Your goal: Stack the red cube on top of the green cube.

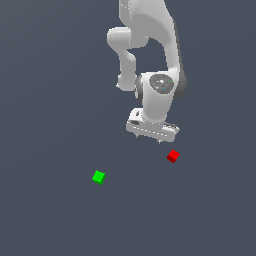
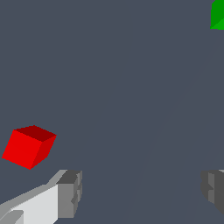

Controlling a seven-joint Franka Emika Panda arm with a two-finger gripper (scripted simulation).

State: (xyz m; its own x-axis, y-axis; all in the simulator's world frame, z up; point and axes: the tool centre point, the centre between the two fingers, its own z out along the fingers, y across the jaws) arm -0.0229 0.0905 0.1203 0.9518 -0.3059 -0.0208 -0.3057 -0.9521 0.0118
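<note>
The tiny red cube (image 1: 173, 156) lies on the dark grey floor, just below and slightly toward the exterior view's right of my white gripper (image 1: 148, 140). In the wrist view the red cube (image 2: 29, 146) sits outside the span of the fingers, beside one grey fingertip (image 2: 70, 193). My gripper (image 2: 142, 190) is open with a wide gap and nothing in it. The green cube (image 1: 99, 177) rests apart on the floor toward the exterior view's left, and a corner of the green cube (image 2: 217, 15) shows at the edge of the wrist view.
The white arm (image 1: 150, 45) reaches down from the top of the exterior view. The dark grey floor (image 1: 50, 100) holds nothing else that I can see.
</note>
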